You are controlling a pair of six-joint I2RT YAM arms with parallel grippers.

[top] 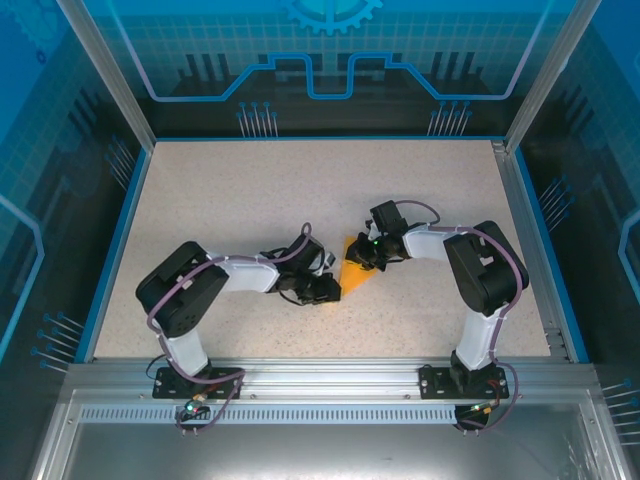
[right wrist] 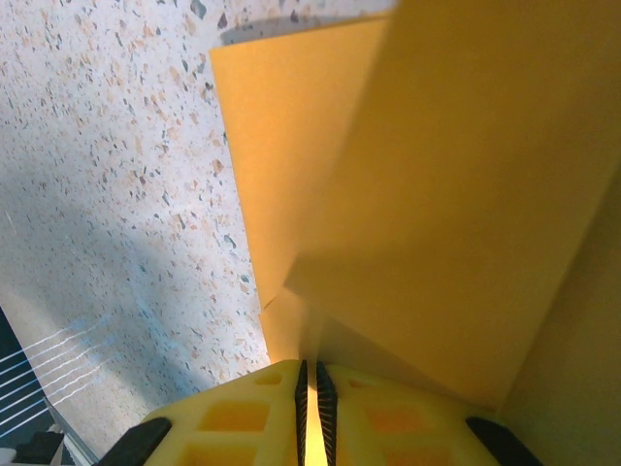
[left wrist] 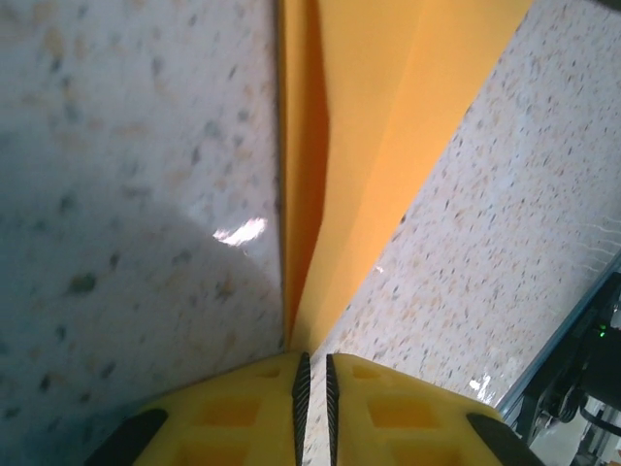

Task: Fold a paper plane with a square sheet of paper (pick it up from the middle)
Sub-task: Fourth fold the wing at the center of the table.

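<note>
The left gripper (left wrist: 313, 388) is slightly open, its yellow jaws drawn almost together just short of the sharp tip of the thin, bright-orange folded paper plane (left wrist: 388, 126). From that tip the paper is fanning out toward 12 and 1 o'clock, with a raised crease running straight up the middle.

The right gripper (right wrist: 310, 388) is slightly open too, jaws narrow and resting on the paper. Overlapping orange layers are spreading from it toward 1 o'clock, and a lower layer is lying flat toward 11.

From above, both grippers are meeting over the paper just off the centre of the speckled beige table (top: 250, 190), toward 4 o'clock. The left one is coming in from 9 and the right one from 3. The paper's point is aiming at about 7 o'clock, toward the arm bases.

On progress, I'd say the job is well along. The paper is no longer showing as a flat square; it is narrowing to a tip, with stacked folds and a centre ridge. What looks left is pressing the last creases and perhaps setting the wings. How crisp or even the folds are, I can't tell from here.

The count: one orange paper piece, two grippers, neither holding it, and two arms on one table.
</note>
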